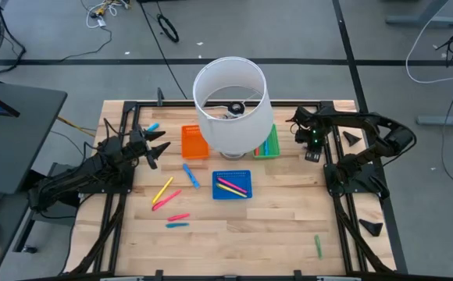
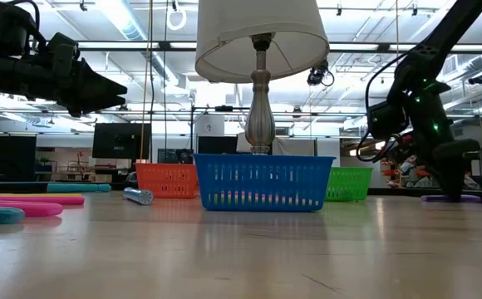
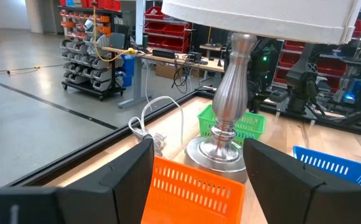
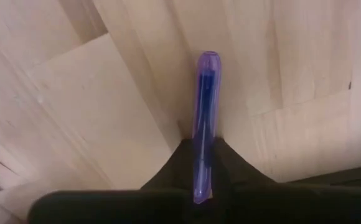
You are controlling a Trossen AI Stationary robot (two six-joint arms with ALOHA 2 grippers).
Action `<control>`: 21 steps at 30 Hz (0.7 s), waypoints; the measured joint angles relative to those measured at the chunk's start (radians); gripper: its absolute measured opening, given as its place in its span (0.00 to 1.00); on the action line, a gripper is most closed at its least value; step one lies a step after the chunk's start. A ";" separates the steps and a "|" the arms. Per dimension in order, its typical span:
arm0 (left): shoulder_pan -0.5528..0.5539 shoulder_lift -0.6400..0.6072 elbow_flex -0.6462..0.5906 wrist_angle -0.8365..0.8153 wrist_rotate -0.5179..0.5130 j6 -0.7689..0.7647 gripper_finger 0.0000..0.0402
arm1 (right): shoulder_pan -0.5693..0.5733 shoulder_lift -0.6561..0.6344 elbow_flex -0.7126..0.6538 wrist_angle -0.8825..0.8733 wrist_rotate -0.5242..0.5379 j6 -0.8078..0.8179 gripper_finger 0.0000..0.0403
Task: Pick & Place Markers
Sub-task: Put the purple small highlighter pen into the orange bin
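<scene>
Right gripper (image 4: 203, 163): pinched shut on a slim translucent purple plastic marker (image 4: 204, 112), gripped near one end, most of the barrel jutting forward. Lay low against the pale wooden tabletop (image 4: 75, 124) on the right side, apart from the blue mesh plastic tray (image 2: 259, 181). Judged light, rigid and smooth-walled, so apt to swivel or slide in so off-centre a pinch; better taken mid-barrel, across the width. Left gripper (image 3: 199, 180): spread wide, empty, hovering just left of the orange mesh plastic tray (image 3: 193, 190).
</scene>
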 joint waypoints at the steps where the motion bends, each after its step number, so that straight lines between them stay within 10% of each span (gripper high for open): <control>1: 0.000 0.000 0.000 0.000 0.000 0.000 0.63 | 0.000 0.001 0.005 -0.008 -0.002 0.000 0.05; 21: 0.000 0.000 0.000 0.000 0.000 0.000 0.63 | 0.033 -0.073 0.188 -0.372 -0.010 0.068 0.08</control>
